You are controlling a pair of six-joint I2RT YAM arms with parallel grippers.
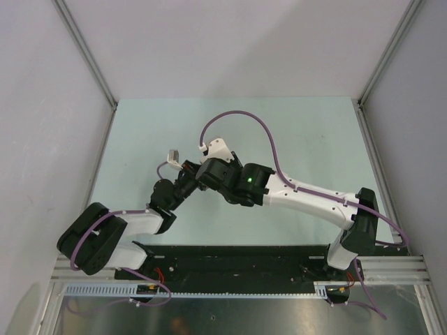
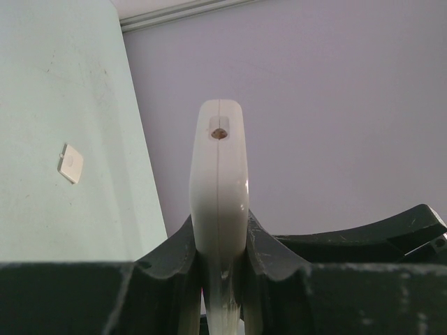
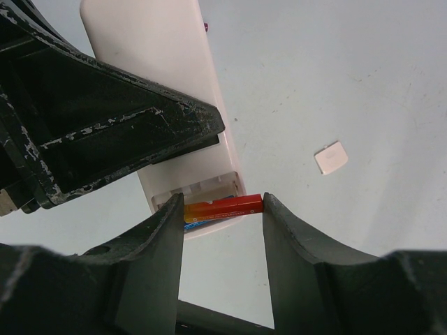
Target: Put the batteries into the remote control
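My left gripper (image 2: 218,230) is shut on the white remote control (image 2: 218,174), seen edge-on between its jaws. In the right wrist view the remote control (image 3: 174,84) shows its plain back, with its open battery compartment (image 3: 202,188) at the near end. My right gripper (image 3: 222,209) is shut end to end on a red battery (image 3: 227,206), which lies across the compartment's mouth. A blue battery (image 3: 190,226) peeks out just under it. From above, the left gripper (image 1: 183,178) and the right gripper (image 1: 207,171) meet mid-table and hide the remote control.
A small white cover (image 3: 331,158) lies flat on the pale green table, apart from the remote control; the left wrist view shows the cover (image 2: 70,163) too. Grey walls enclose the table on three sides. A purple cable (image 1: 251,122) arches over the right arm.
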